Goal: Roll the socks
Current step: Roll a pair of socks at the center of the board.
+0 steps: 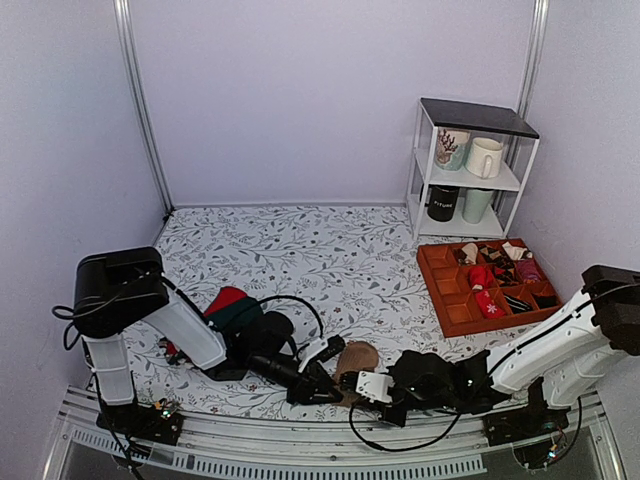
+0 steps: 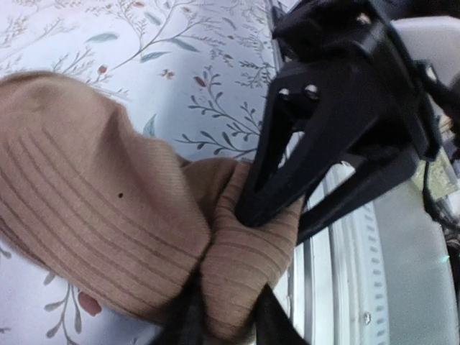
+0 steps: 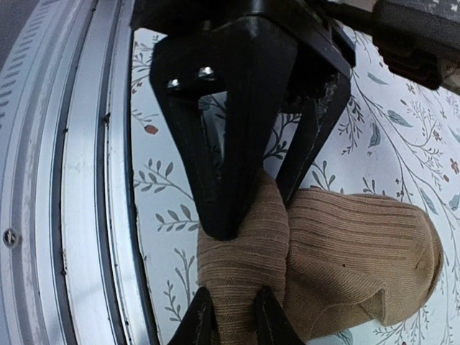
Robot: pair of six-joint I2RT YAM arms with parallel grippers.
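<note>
The tan-brown socks (image 1: 360, 356) lie bunched near the table's front edge, between my two grippers. My left gripper (image 1: 322, 378) reaches in from the left and is shut on a folded ribbed part of the socks (image 2: 237, 273). My right gripper (image 1: 358, 384) reaches in from the right and is shut on the same fold (image 3: 241, 273), opposite the left. In the left wrist view the right gripper's fingers (image 2: 262, 194) press into the fold from above. In the right wrist view the left gripper's fingers (image 3: 215, 194) do likewise. The rounded bulk of the socks (image 3: 359, 251) lies flat beside the fold.
Red and dark green socks (image 1: 232, 305) lie under my left arm. An orange tray (image 1: 448, 300) of small rolled socks stands at the right. A white shelf (image 1: 426, 165) with mugs stands behind it. A metal rail (image 3: 79, 215) runs along the near edge, close to the grippers.
</note>
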